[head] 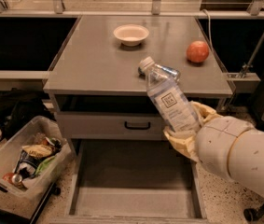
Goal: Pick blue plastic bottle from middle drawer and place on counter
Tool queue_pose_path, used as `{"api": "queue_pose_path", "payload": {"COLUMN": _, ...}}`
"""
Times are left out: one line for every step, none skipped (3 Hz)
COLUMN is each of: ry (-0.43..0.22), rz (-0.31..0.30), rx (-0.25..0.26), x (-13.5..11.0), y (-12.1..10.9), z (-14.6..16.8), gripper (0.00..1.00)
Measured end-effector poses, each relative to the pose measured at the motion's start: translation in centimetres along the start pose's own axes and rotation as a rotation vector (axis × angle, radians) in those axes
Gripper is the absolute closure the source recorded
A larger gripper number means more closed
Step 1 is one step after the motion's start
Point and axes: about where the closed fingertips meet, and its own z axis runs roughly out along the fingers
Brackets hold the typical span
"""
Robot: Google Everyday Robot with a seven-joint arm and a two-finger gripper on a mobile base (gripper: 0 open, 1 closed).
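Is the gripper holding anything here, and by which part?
Yes: the gripper, above the open middle drawer, grips the blue plastic bottle by its lower end.

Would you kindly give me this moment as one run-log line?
phase: carry | tool: shut on blue plastic bottle, over open middle drawer | bottle: tilted, cap toward counter | placed: no
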Motion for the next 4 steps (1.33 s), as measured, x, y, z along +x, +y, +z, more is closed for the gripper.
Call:
{"api": "queue_pose_path", "payload": {"ry": 0.000, "rz": 0.000, "rx": 0.000, "x": 0.0, "y": 0.0, "z": 0.0, "gripper": 1.00}}
{"api": "queue_pose_path", "payload": {"ry": -0.021, "rz": -0.008, "rx": 0.038, "x": -1.7, "y": -2.1, "z": 0.3, "gripper": 1.00}}
{"api": "queue_pose_path", "payload": {"ry": -0.044, "rz": -0.031, "rx": 0.074, "x": -4.0, "y": -4.0, "z": 0.9, "gripper": 1.00}}
{"api": "queue_pose_path", "payload": {"ry": -0.044, "rz": -0.031, "rx": 0.074, "x": -4.0, "y": -4.0, "z": 0.9, "gripper": 1.00}}
